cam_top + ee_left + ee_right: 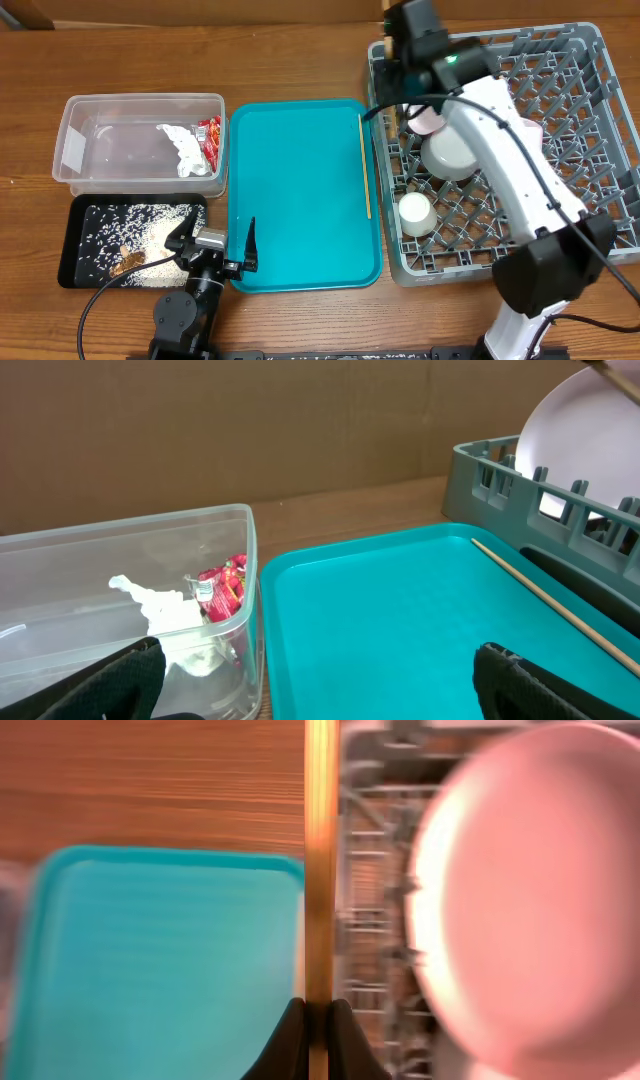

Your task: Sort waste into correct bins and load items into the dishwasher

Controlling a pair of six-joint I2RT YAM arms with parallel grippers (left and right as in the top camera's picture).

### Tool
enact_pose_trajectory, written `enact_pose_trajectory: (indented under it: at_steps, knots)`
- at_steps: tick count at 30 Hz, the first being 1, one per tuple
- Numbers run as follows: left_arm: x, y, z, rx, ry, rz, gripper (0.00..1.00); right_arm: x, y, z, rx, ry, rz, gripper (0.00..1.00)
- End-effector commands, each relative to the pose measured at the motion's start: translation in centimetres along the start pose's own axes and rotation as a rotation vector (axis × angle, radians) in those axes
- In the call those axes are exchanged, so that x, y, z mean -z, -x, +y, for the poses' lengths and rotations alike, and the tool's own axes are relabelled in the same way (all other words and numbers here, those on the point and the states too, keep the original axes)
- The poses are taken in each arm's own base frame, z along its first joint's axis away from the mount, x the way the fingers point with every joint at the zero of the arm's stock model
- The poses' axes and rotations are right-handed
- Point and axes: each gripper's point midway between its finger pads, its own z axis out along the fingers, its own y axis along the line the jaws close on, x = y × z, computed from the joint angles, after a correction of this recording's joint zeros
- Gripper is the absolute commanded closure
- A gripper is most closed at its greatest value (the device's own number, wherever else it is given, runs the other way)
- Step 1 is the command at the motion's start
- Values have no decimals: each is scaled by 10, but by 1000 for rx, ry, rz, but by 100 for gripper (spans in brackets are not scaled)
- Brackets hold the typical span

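Observation:
My right gripper (392, 38) is over the far left corner of the grey dish rack (600, 120) and is shut on a wooden chopstick (320, 860), held upright in the right wrist view. The pink plate (540, 890) is close on its right. A whitish bowl (450, 155) and a small white cup (415, 212) sit in the rack. The pink plate (580, 430) stands upright in it. The second chopstick (366, 170) lies on the teal tray's right side. My left gripper (215, 245) is open and empty.
The clear tub (90, 110) holds white and red-striped wrappers (195, 145). The black tray (75, 260) holds rice and brown scraps (150, 245). The teal serving tray (300, 200) lies between the bins and the rack. My right arm stretches across the rack.

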Motion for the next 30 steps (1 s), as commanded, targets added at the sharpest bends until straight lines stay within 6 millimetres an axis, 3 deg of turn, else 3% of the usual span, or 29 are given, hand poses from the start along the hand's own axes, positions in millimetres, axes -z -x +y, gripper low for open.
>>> enact_pose_trajectory:
  at_steps: [1, 5, 11, 13, 15, 16, 21, 26, 30]
  knots:
    - [0, 0, -3, 9, -14, -2, 0, -43, -33, -18, 25, -57, 133, 96]
    - [0, 0, -3, 9, -14, -2, 0, -69, -61, -22, 53, -66, 232, 96]
    - [0, 0, -3, 9, -14, -2, 0, -53, -54, -12, 69, -51, 203, 94]
    - [0, 0, -3, 9, -14, -2, 0, -44, -51, -7, 77, -42, 185, 83]
    - [0, 0, -3, 9, -14, -2, 0, -35, -51, -1, 88, -32, 176, 57]
    - [0, 0, -3, 9, -14, -2, 0, -31, -53, 2, 95, -27, 181, 53]
    - [0, 0, -3, 9, -14, -2, 0, -26, -80, 40, 149, 72, 258, 60]
    - [0, 0, -3, 9, -14, -2, 0, -37, -103, 78, 249, 91, 250, 60]
    - [0, 0, -3, 9, -14, -2, 0, -61, -115, 77, 319, -70, 177, 59]
